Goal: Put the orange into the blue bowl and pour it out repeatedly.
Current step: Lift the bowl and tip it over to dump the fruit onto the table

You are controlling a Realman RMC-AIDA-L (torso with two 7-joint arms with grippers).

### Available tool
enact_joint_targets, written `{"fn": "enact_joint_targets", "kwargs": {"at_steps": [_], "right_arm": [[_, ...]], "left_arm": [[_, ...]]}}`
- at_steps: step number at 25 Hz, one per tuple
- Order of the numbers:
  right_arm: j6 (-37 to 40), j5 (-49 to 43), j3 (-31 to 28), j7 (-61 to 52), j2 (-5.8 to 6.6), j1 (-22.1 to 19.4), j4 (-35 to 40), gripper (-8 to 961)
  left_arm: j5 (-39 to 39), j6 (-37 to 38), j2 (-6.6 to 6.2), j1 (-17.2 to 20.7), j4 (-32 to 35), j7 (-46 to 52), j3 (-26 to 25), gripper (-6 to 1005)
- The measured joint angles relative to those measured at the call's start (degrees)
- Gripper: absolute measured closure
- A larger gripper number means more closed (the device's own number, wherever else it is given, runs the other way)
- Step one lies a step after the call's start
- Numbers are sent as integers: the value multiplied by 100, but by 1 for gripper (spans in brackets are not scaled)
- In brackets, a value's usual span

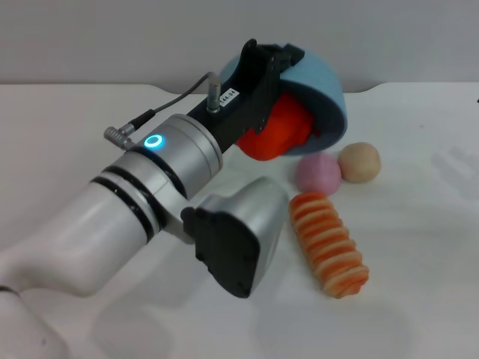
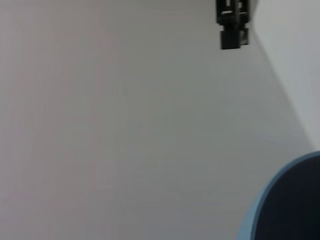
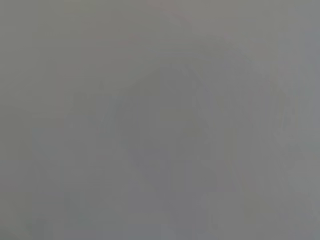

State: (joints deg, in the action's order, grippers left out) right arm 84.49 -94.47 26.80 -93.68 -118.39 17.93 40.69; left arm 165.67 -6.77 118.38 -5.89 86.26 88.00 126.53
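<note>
The blue bowl [image 1: 323, 84] is tipped steeply in the head view, its mouth turned down and toward me. My left gripper [image 1: 278, 71] is shut on the bowl's rim at its upper edge. The orange [image 1: 273, 131], bright red-orange, bulges out of the bowl's mouth, low against the white table; I cannot tell whether it touches the table. The left wrist view shows an arc of the bowl's light-blue rim [image 2: 270, 200] against the table. Of the right arm, only the gripper's tip shows, at the top of the left wrist view.
A pink ball [image 1: 318, 173] and a pale tan ball [image 1: 360, 161] lie just right of the bowl. An orange-and-cream striped roll [image 1: 329, 243] lies nearer to me. The small black tip of my right gripper shows far off in the left wrist view.
</note>
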Motion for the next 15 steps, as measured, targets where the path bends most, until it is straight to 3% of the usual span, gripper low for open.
{"fn": "enact_joint_targets", "kwargs": {"at_steps": [9,13,15], "right_arm": [[15,0,0,0,3,-6,-51,382],[15,0,1,0,2,-18,-53,382],[16,0,15,-5,3,-23,-53,382]], "left_arm": [[-6,-1308,11,112,-630,-296,192,999],[-154,-1326,33,137,-584,-231,209,999],[-697,-972,53,150,-308,-183,141,1000]]}}
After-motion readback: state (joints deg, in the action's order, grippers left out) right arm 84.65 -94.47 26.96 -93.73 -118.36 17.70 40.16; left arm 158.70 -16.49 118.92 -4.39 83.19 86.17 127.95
